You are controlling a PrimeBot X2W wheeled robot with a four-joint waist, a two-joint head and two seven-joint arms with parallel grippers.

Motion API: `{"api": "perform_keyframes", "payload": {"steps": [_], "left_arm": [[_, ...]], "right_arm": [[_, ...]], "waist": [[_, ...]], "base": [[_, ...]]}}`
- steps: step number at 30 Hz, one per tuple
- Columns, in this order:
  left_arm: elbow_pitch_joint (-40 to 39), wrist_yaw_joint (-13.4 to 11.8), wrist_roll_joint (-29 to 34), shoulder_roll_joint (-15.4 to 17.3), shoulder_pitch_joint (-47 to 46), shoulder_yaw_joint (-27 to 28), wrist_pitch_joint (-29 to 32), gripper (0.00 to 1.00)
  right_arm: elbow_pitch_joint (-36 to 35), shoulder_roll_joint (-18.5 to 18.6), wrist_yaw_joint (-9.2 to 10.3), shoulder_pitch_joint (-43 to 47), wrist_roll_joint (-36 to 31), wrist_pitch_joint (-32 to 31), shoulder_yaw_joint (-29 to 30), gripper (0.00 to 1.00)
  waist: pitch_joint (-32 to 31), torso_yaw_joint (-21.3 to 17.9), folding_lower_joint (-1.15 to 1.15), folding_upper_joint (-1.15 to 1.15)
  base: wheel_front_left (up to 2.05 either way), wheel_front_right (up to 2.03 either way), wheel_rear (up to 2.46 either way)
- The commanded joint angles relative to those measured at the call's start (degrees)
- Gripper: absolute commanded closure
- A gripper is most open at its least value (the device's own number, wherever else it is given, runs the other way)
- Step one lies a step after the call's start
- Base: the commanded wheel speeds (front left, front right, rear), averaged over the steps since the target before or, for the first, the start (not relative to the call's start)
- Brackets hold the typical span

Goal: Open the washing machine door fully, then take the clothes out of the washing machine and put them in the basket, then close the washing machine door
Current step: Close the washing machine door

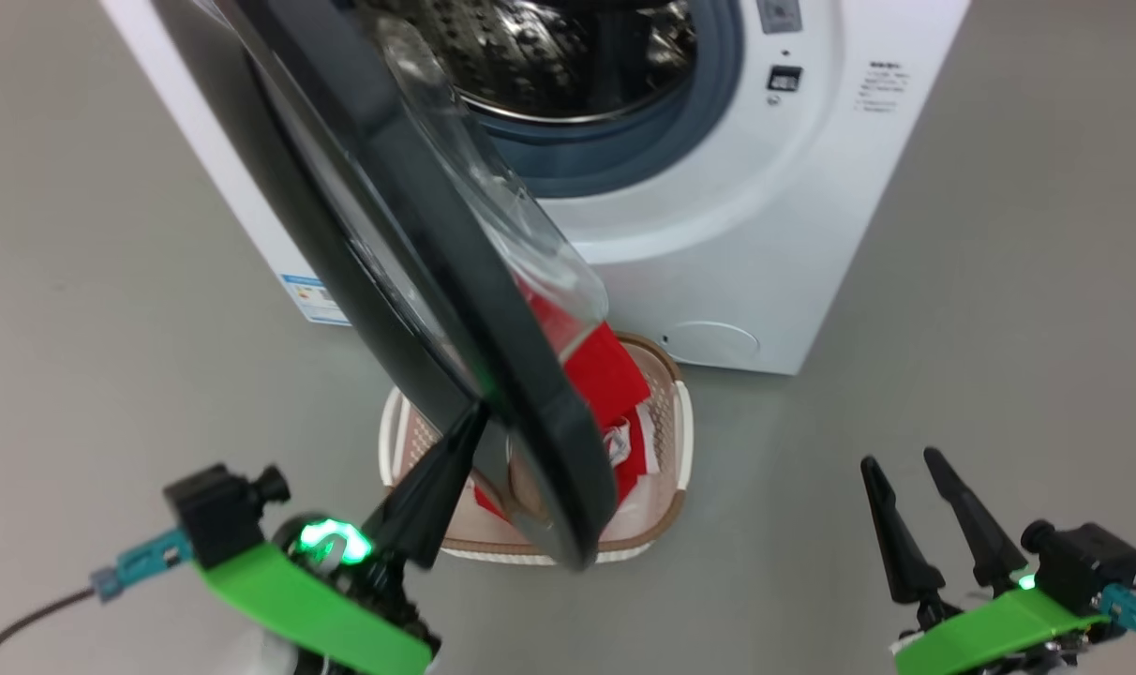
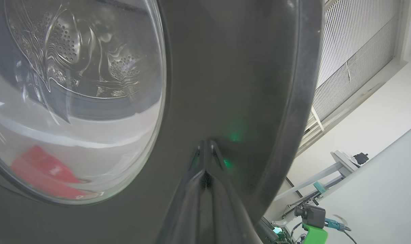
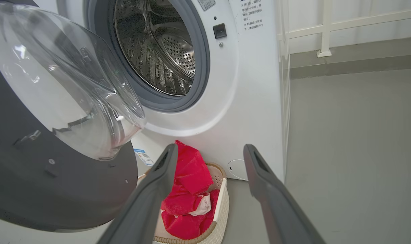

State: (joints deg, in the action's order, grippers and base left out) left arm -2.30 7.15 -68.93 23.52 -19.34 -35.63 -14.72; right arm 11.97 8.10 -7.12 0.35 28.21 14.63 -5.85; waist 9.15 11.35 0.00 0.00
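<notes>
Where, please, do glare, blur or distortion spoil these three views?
Head view: the door looms close and soft, with a green lamp blooming beside the left gripper. Left wrist view: the glass warps and smears the clothes. Right wrist view: highlights on the drum, the right gripper soft.

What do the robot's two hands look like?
The left gripper and right gripper each have two long dark fingers tapering to points. Behind each sits a bright green bracket carrying a small black camera, with a teal plug and dark cable. A green light glows by the left one.

Green brackets [image 1: 306, 600] carry black cameras [image 1: 216, 511], teal plugs [image 1: 146, 560], tapered dark fingers [image 1: 891, 539].
</notes>
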Motion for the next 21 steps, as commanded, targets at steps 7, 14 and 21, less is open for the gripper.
{"api": "perform_keyframes", "payload": {"steps": [7,14,21], "left_arm": [[2.8,0.34,3.76,-3.17,-9.9,1.27,-0.28,1.0],[8.7,0.34,8.35,-7.12,-18.08,1.19,-0.28,1.0],[15.74,0.34,12.08,-9.65,-25.17,4.42,-0.28,1.0]], "right_arm": [[-1.94,-0.57,-0.36,-4.38,-0.08,0.37,-0.2,0.0],[-2.06,-1.81,-0.36,-5.91,0.15,0.37,0.5,0.0],[-2.17,-3.0,-0.36,-7.29,0.35,0.37,0.78,0.0]], "waist": [[5.18,-6.12,0.0,0.0],[8.29,-10.6,0.0,0.0],[10.34,-14.02,0.0,0.0]], "base": [[0.0,0.0,0.0],[0.0,0.0,0.0],[0.0,0.0,0.0]]}}
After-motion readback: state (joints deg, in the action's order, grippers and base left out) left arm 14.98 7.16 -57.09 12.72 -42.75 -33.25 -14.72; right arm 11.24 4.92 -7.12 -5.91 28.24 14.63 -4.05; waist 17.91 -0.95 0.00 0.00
